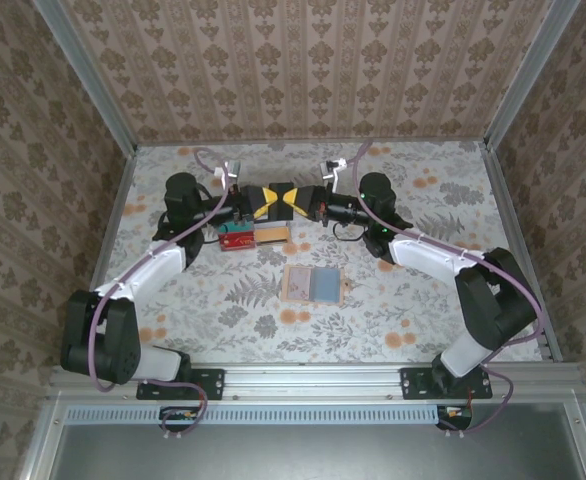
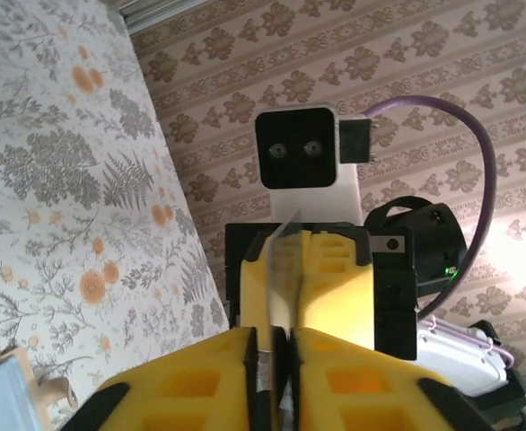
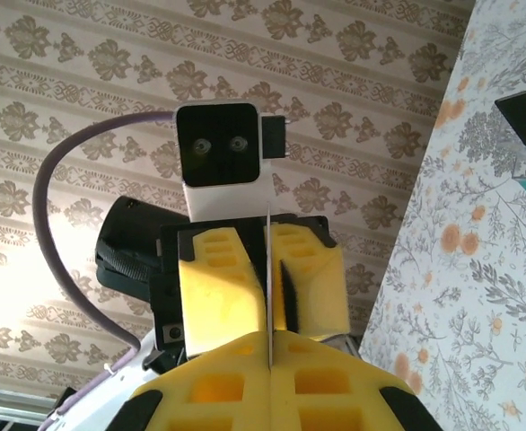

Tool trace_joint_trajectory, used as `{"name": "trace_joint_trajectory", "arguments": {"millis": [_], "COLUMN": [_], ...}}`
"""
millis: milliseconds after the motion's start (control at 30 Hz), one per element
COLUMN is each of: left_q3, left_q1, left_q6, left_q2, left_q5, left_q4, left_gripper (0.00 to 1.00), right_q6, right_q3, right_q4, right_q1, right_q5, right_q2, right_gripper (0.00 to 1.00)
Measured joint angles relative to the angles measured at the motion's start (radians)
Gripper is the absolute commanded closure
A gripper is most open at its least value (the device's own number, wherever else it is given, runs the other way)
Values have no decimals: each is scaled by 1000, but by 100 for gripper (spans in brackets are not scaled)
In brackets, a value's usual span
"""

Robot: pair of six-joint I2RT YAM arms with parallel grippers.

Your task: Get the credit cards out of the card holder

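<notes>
Between left claw (image 1: 269,201) and right claw (image 1: 284,201), a thin card (image 3: 268,269) stands edge-on, the right clamped on it, the left still closing — likely a handover — while the open holder (image 1: 313,284) lies on the desk (image 1: 413,300) behind them, toward the bases.

A floral-patterned tabletop (image 1: 223,310) (grey ferns, orange blossoms) fills the centre; beige damask-wallpapered walls (image 1: 303,60) enclose it from nine through twelve to three o'clock; a silver aluminium rail (image 1: 313,372) runs at six.

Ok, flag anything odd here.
The left gripper is still closing on one thin card that the right gripper pinches, edge-on, in mid-air, tip to tip. Probably a handover, not a fault. Nothing else stands out.
</notes>
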Motion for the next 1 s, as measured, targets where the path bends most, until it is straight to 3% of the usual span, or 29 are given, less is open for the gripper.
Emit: {"name": "trace_joint_trajectory", "arguments": {"millis": [100,200,300,367,467,567,800,1000], "left_q3": [-2,4,74,176,346,457,594,599], "left_q1": [2,7,21,37,58,75,105,111], "left_q6": [-21,23,203,404,691,920,1359,1756], "left_q2": [8,10,10,10,13,16,103,133], "left_q5": [1,10,-2,-56,-158,-253,-430,-515], "left_q4": [39,3,-217,-458,-743,-903,-1116,-1179], "left_gripper": [100,100,100,100,100,100,100,100], "right_q6": [18,21,-9,-57,-156,-256,-382,-426], "right_q3": [0,-2,-15,-26,-28,-28,-28,-35], "right_q4": [27,23,-11,-82,-247,-405,-592,-657], "right_q1": [0,0,-6,-13,-22,-25,-25,-25], "right_q5": [4,14,32,52,101,153,222,247], "right_q2": [16,19,17,8,-18,-53,-85,-96], "right_gripper": [81,53,33,22,15,10,4,1]}}
